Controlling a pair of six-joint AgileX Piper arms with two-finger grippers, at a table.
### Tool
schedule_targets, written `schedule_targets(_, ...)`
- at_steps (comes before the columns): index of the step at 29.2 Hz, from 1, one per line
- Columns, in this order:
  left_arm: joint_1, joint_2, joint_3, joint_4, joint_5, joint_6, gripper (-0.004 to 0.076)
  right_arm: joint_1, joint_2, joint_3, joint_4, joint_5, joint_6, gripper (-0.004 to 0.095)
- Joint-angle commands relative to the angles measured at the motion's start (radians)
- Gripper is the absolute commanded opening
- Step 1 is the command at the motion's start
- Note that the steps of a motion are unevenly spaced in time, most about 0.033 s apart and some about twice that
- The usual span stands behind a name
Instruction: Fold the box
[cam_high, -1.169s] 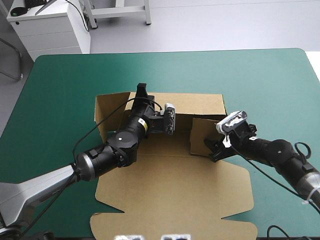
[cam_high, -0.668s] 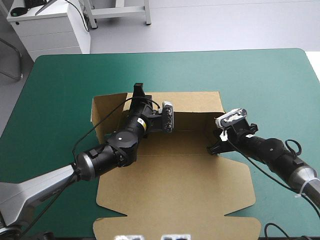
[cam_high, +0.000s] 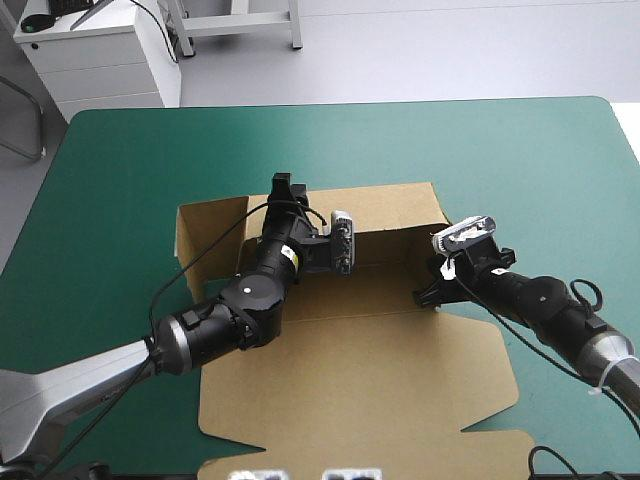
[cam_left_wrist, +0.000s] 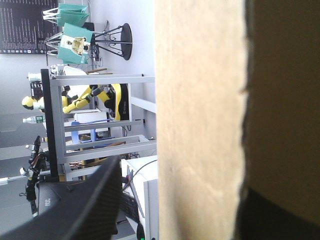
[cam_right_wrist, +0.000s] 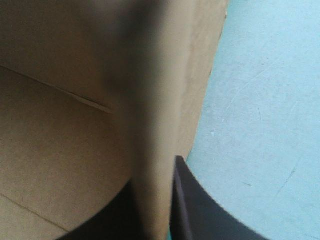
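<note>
Sitting mid-table (cam_high: 120, 160), the box (cam_high: 345, 330) has its far wall (cam_high: 395, 207) up and lid (cam_high: 360, 410) flat toward the near edge. L gripper (cam_high: 284, 188) straddles the wall's top, fingers opening w/ board between, to release it. R gripper (cam_high: 428, 296) clamps the side flap (cam_right_wrist: 150, 100) at the far-right corner, prob. for tucking inward.

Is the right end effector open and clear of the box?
No: the right end effector is all but shut, a wall of the box pinched between its fingers.
</note>
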Motion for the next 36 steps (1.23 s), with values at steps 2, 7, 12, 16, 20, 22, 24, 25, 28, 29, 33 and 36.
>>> schedule_targets(2, -0.108, -0.080, -0.028, 0.033, 0.114, -0.016, 0.0542, 0.006, -0.022, -0.022, 0.020, 0.017, 0.025, -0.0018)
schedule_targets(7, -0.244, -0.131, -0.028, 0.033, 0.168, 0.009, 0.0542, 0.006, -0.022, -0.022, 0.020, 0.013, 0.025, -0.0018)
schedule_targets(12, -0.409, -0.167, -0.028, 0.033, 0.297, 0.055, 0.0542, 0.006, -0.022, -0.022, 0.020, 0.008, 0.025, -0.0018)
schedule_targets(16, -0.536, -0.187, -0.028, 0.033, 0.353, 0.072, 0.0536, 0.006, -0.022, -0.022, 0.020, -0.012, 0.025, -0.0018)
schedule_targets(20, -0.626, -0.191, -0.028, 0.037, 0.377, 0.170, 0.0375, 0.006, -0.022, -0.022, 0.020, -0.022, 0.025, -0.0018)
schedule_targets(22, -0.645, -0.191, -0.028, 0.037, 0.377, 0.208, 0.0208, 0.006, -0.022, -0.022, 0.020, -0.024, 0.025, -0.0018)
schedule_targets(24, -0.646, -0.191, -0.028, 0.037, 0.373, 0.227, 0.0004, 0.006, -0.022, -0.022, 0.020, -0.026, 0.025, -0.0018)
schedule_targets(25, -0.646, -0.191, -0.028, 0.037, 0.373, 0.250, 0.0005, 0.006, -0.022, -0.022, 0.020, -0.026, 0.025, -0.0018)
schedule_targets(28, -0.644, -0.193, -0.030, 0.034, 0.373, 0.261, 0.0020, 0.006, -0.022, -0.022, 0.020, -0.026, 0.025, -0.0018)
schedule_targets(29, -0.644, -0.195, -0.032, 0.026, 0.375, 0.261, 0.0020, 0.006, -0.022, -0.022, 0.020, -0.026, 0.025, -0.0018)
schedule_targets(33, -0.621, -0.196, -0.107, -0.104, 0.382, 0.308, 0.0020, 0.006, -0.022, -0.022, 0.020, -0.028, 0.025, -0.0018)
schedule_targets(36, -0.535, -0.196, -0.213, -0.299, 0.378, 0.382, 0.0020, 0.006, -0.022, -0.022, 0.020, -0.030, 0.025, -0.0018)
